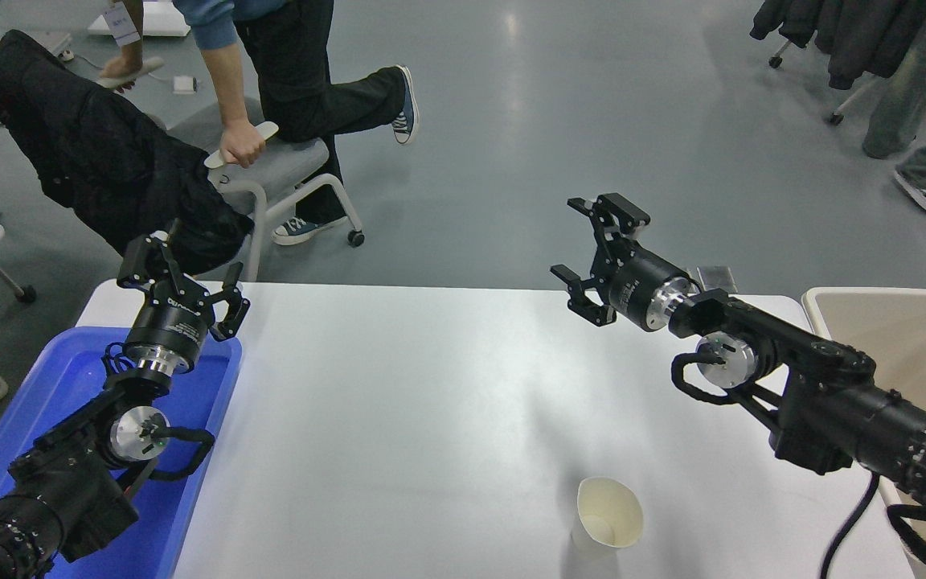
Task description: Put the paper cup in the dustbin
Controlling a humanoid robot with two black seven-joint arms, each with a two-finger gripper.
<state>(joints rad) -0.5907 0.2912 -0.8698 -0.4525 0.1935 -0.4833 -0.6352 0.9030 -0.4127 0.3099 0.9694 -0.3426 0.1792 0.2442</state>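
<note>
The white paper cup stands upright near the table's front edge, right of the middle, its cream inside showing. The beige dustbin stands beside the table's right end, with only its left part in view. My right gripper is open and empty, held high over the table's far edge, well behind and above the cup. My left gripper is open and empty, parked over the far end of the blue tray at the lower left.
A bright blue tray lies at the table's left end under the left arm. Beyond the table a person moves a grey chair draped with a black jacket. Another person walks at the top right.
</note>
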